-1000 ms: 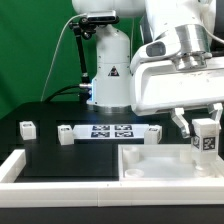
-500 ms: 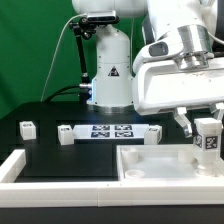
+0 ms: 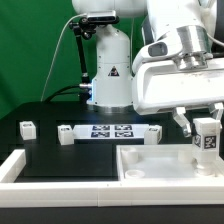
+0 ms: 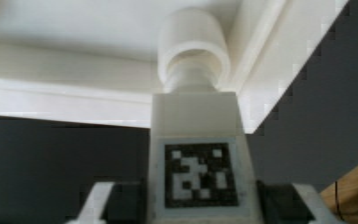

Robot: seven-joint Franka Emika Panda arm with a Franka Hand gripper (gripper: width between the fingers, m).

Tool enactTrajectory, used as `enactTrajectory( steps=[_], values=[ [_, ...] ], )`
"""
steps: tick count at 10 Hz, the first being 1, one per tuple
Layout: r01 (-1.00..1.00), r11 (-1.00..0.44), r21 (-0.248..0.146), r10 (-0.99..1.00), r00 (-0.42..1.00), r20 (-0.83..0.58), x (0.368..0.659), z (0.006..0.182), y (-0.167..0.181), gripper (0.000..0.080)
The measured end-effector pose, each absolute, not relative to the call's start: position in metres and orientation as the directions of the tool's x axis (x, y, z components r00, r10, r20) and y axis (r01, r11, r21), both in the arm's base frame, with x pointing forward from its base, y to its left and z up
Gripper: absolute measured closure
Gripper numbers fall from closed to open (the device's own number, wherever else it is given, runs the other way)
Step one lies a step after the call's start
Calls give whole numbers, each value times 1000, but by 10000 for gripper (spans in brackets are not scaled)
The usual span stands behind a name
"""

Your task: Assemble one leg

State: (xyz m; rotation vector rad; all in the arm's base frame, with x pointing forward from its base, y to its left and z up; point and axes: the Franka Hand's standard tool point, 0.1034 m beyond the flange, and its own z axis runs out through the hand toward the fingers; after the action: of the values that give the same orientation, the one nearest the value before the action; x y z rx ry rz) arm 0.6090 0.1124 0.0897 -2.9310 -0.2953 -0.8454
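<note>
The leg is a white tagged post; upright; at the exterior view's right.

- Anything move?
- Only a little. The gripper has carried the leg slightly sideways.
- When?
- In the first half of the last second.

The desk carries the marker board and a recessed white panel. A leg is in the gripper.
</note>
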Motion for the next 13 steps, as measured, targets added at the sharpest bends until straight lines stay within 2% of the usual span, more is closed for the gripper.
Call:
enactTrajectory(
  steps=[7,12,13],
  values=[
    [208,-978,-19,168,838,520,599,75,113,509],
    [207,-978,-20,167,837,522,601,75,114,509],
    [207,-978,-20,167,837,522,601,75,114,400]
  ],
)
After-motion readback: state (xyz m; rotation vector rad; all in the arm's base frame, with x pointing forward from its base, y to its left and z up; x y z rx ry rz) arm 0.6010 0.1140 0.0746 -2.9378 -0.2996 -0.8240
